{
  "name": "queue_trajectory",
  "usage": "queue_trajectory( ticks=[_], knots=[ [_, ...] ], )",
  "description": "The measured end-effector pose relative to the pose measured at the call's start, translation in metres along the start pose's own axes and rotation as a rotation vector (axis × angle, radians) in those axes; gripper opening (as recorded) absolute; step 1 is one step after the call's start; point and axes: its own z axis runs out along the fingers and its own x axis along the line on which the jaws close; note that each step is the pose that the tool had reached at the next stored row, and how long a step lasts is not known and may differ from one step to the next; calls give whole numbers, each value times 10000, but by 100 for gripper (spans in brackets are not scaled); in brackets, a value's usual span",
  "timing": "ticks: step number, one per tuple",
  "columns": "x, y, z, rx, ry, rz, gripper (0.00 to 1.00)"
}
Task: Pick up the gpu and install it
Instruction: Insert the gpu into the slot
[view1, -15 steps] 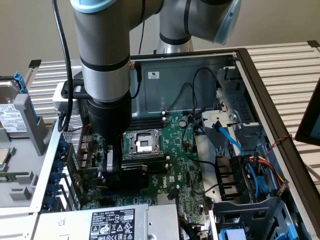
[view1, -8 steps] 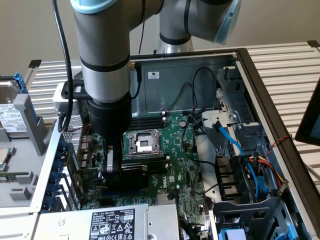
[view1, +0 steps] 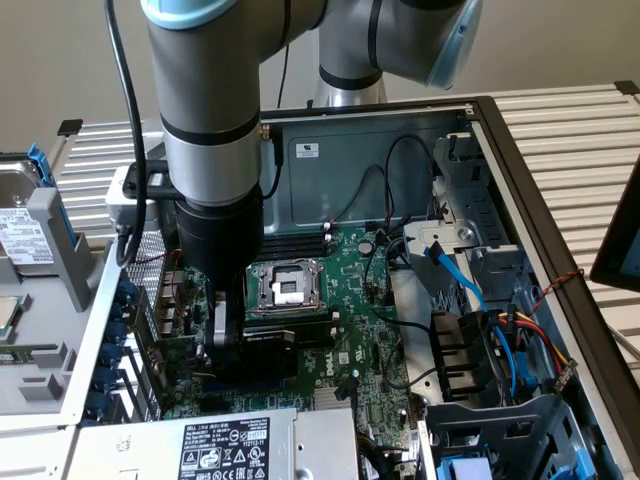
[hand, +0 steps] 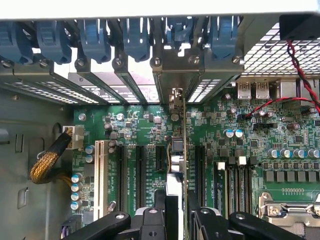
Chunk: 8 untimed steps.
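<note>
Tight quarters here: the end effector (view1: 232, 335) is down inside the open computer case (view1: 520, 150), low over the motherboard (view1: 350, 300), with the case's rear wall and its row of blue slot clips (hand: 95, 37) close on one side and the CPU socket (view1: 285, 285) just beside it on the other. Toward the exterior view's right there is more clutter, a black fan duct (view1: 460, 350) and a tangle of blue and coloured cables (view1: 500, 340); toward the exterior view's left, the perforated rear panel and a lifted-out drive tray (view1: 30, 240) on the desk (view1: 580, 130).

From the wrist, the two black fingers (hand: 150, 222) stand partly closed, pinching the gpu (hand: 179, 150) between them. The card is seen edge-on, standing upright, a thin green board edge with a pale shroud face near the fingers. Its silver bracket (hand: 175, 97) reaches up to the rear slot openings, right at the metal frame below the clips.

The card's lower edge sits among the black expansion slots (hand: 140, 170), between the ones on either side; whether it is fully seated I cannot tell. A white slot (hand: 101, 175) lies well apart, near a braided yellow cable (hand: 47, 160).
</note>
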Motion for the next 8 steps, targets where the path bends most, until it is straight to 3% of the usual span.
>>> queue_trajectory(
  ticks=[8],
  knots=[
    [0,0,3,0,-2,0,27]
  ],
)
